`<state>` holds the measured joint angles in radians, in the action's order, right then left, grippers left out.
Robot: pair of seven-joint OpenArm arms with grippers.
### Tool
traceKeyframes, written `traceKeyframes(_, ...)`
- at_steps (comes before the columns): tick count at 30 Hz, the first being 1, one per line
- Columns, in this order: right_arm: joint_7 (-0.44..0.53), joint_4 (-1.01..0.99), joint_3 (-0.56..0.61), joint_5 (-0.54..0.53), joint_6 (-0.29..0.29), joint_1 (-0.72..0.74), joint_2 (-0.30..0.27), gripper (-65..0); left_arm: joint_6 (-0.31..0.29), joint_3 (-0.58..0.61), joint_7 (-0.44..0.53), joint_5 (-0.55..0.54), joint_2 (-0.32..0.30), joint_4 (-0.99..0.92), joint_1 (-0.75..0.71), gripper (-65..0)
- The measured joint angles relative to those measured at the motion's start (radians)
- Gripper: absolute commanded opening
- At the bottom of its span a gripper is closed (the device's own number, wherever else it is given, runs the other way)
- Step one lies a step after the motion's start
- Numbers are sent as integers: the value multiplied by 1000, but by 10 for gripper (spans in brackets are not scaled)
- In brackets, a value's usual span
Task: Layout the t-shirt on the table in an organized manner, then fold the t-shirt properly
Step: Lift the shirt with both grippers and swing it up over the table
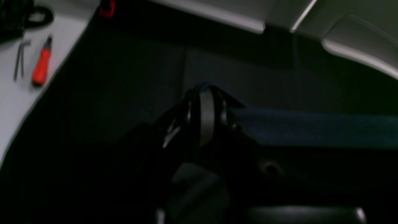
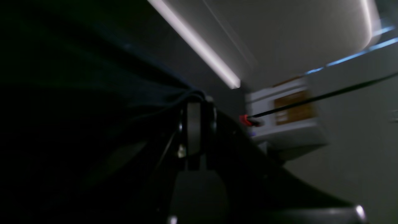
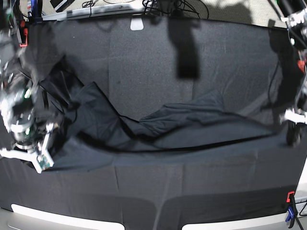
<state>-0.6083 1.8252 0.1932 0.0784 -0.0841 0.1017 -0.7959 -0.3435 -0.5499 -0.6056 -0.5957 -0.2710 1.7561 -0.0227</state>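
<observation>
The base view alone is showing the t-shirt (image 3: 158,127) hanging stretched over the table (image 3: 144,52) between both arms. The left wrist view is showing the left gripper (image 1: 205,93) clenched on a blue hem running off to its right. The right wrist view is showing the right gripper (image 2: 196,96) clenched on bunched fabric spreading leftward.

Off to the side there's a pale grey worktop (image 1: 18,93) w/ a red-handled screwdriver (image 1: 42,63) and a pair of thin metal hex keys (image 1: 20,59) lying just beside it. Tangle of black cables (image 3: 163,5) along the far edge, and lighting's pretty dim overall, esp. in both wrist views.
</observation>
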Motion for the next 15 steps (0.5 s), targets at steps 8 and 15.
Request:
traceKeyframes(8, 78, -295, -1, -139, -119, 221, 68, -650, 27, 104, 60, 61, -1, -89, 148, -650)
traceKeyframes(15, 89, -582, 0, -142, -177, 452, 232, -650, 74, 281, 137, 173, 0, -380, 351, -650)
